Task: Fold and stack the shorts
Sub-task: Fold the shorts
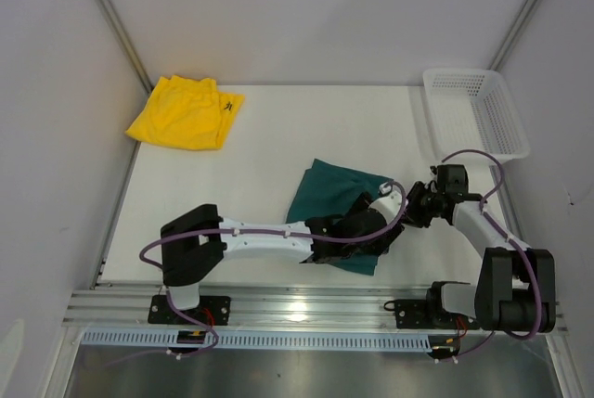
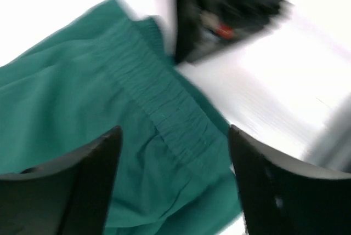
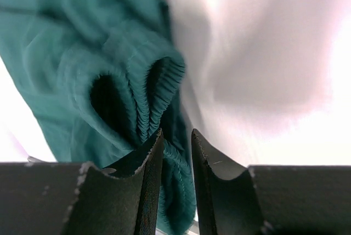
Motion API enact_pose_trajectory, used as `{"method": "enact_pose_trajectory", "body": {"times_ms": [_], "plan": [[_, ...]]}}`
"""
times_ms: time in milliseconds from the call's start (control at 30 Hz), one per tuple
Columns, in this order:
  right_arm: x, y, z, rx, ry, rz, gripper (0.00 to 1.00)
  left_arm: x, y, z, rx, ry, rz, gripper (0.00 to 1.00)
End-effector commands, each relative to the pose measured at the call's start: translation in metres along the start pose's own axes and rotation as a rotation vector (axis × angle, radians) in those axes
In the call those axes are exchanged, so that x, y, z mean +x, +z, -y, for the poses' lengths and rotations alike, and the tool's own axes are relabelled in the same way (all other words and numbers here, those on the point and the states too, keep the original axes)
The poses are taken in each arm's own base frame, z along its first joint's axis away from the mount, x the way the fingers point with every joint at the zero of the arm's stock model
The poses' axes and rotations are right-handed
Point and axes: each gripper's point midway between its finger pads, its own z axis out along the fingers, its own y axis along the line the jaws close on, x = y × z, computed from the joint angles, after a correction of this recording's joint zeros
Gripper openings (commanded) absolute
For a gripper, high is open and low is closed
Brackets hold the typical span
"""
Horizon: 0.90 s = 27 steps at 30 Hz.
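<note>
we see the teal shorts [image 1: 329,189] lying crumpled on the white table [image 1: 278,138], near the middle and towards the near edge, with both arms meeting over them. the left arm reaches across from its base to the right, and its black wrist covers the near part of the cloth.

the left gripper [image 2: 175,131] hangs over the shorts with its two dark fingers [image 2: 98,180] spread wide. teal fabric shows in the gap below them, and nothing is pinched between them. in its wrist view the gathered elastic waistband [image 2: 164,109] runs slantwise between the two fingers, and the picture is blurred.

the right gripper [image 3: 176,133] sits at the right edge of the teal shorts. its fingers are drawn close together, and a bunched fold of the ribbed waistband runs down into the narrow gap, so we read it as pinching the shorts there. the cloth around the pinch puckers up into loops.

the yellow shorts [image 1: 186,112] lie apart in the far left corner of the table, roughly folded, with a small dark logo [image 1: 225,107] on the right side. neither arm touches them.

a white mesh basket [image 1: 520,138] stands at the far right edge of the table.
</note>
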Motion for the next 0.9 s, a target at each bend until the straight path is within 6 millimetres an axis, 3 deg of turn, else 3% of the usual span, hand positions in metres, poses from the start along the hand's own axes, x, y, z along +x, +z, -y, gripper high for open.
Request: {"method": "enact_pose_trajectory", "body": {"times_ms": [0,67,200,233,267,333,367,433,533,633,733,767,867], "plan": [[-0.016,0.000,0.001,-0.023,-0.018,0.039,0.31,-0.048,-0.033,0.052,0.325,-0.062,0.125,0.84],[-0.017,0.000,0.004,-0.019,-0.012,0.040,0.32,-0.052,-0.041,0.062,0.393,-0.068,0.122,0.99],[-0.021,-0.006,0.004,-0.020,0.001,0.061,0.43,-0.064,-0.050,0.045,0.414,-0.163,0.117,0.99],[-0.024,-0.009,0.002,-0.026,0.000,0.077,0.45,-0.071,-0.048,0.028,0.408,-0.231,0.126,0.99],[-0.025,-0.012,0.001,-0.029,-0.001,0.084,0.51,-0.054,-0.045,0.017,0.398,-0.263,0.095,0.99],[-0.029,-0.018,-0.003,-0.036,-0.008,0.109,0.55,-0.071,-0.056,-0.010,0.405,-0.342,0.147,0.99],[-0.031,-0.021,-0.005,-0.042,-0.010,0.120,0.56,-0.058,-0.056,-0.022,0.374,-0.356,0.126,0.99],[-0.032,-0.026,-0.008,-0.048,-0.013,0.135,0.56,-0.064,-0.063,-0.054,0.295,-0.392,0.146,0.99],[-0.036,-0.036,-0.023,-0.113,-0.028,0.171,0.58,-0.047,-0.062,-0.095,0.160,-0.438,0.096,0.99],[-0.035,-0.042,-0.039,-0.183,-0.053,0.175,0.62,-0.032,-0.062,-0.107,0.138,-0.447,0.059,0.99],[-0.037,-0.048,-0.054,-0.223,-0.079,0.197,0.53,-0.019,-0.057,-0.103,0.149,-0.447,0.023,0.98],[-0.037,-0.050,-0.059,-0.240,-0.087,0.201,0.46,-0.017,-0.055,-0.101,0.155,-0.452,0.014,0.98],[-0.040,-0.057,-0.088,-0.329,-0.130,0.207,0.36,-0.007,-0.049,-0.087,0.221,-0.468,-0.009,0.96]]}}
